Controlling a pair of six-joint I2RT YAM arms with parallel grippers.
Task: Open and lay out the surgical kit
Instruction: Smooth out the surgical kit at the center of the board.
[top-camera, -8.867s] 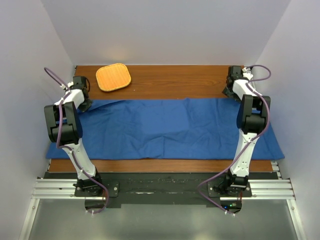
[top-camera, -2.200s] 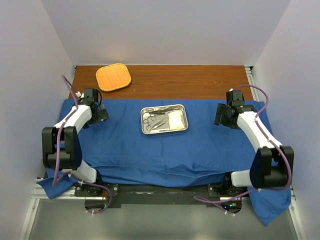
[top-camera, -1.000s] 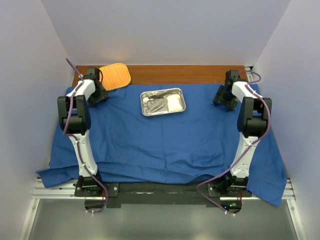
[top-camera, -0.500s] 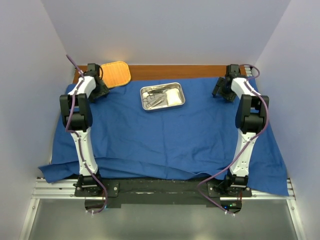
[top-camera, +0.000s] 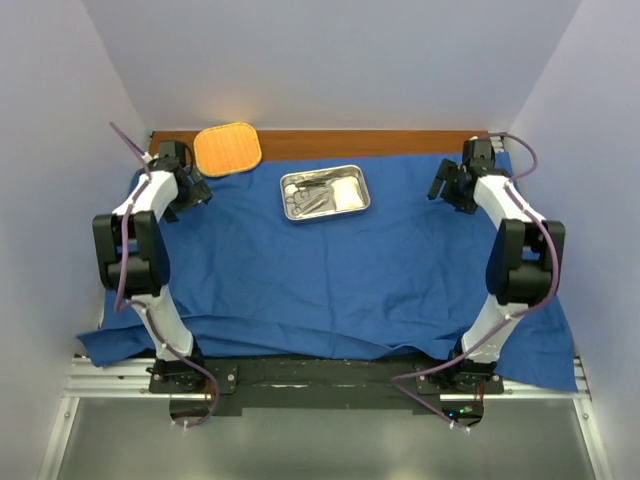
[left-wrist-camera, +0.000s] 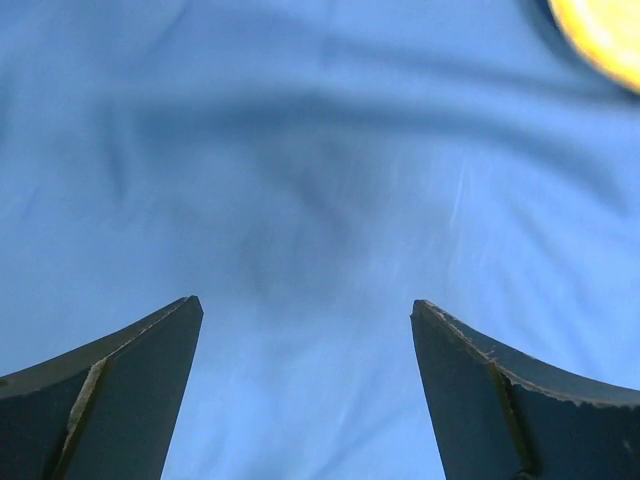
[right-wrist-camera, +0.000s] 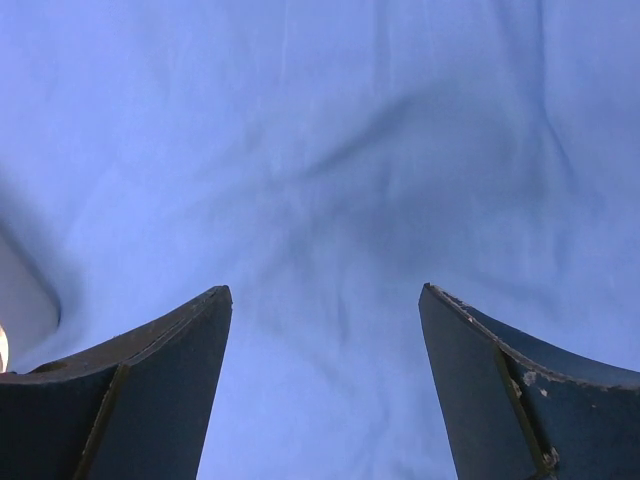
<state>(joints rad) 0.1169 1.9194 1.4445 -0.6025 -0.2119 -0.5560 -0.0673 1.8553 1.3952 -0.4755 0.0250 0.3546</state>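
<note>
Blue cloth wrap (top-camera: 330, 270) spread flat; left end effector (left-wrist-camera: 305, 310) and right end effector (right-wrist-camera: 325, 295) gape empty. Next, probably: unloading the steel tray (top-camera: 320, 171), upper centre.

The top camera looked down from above and behind the arm bases, taking in the whole cloth (top-camera: 330, 270) and the tray (top-camera: 324, 193) near its far edge. The left wrist camera peered past the left hand (left-wrist-camera: 305, 303), close over cloth left of the tray, catching the mat (left-wrist-camera: 603, 30). The right wrist camera, past the right hand (right-wrist-camera: 325, 290), hung equally close over cloth right of the tray. All three views shared the cloth.
</note>
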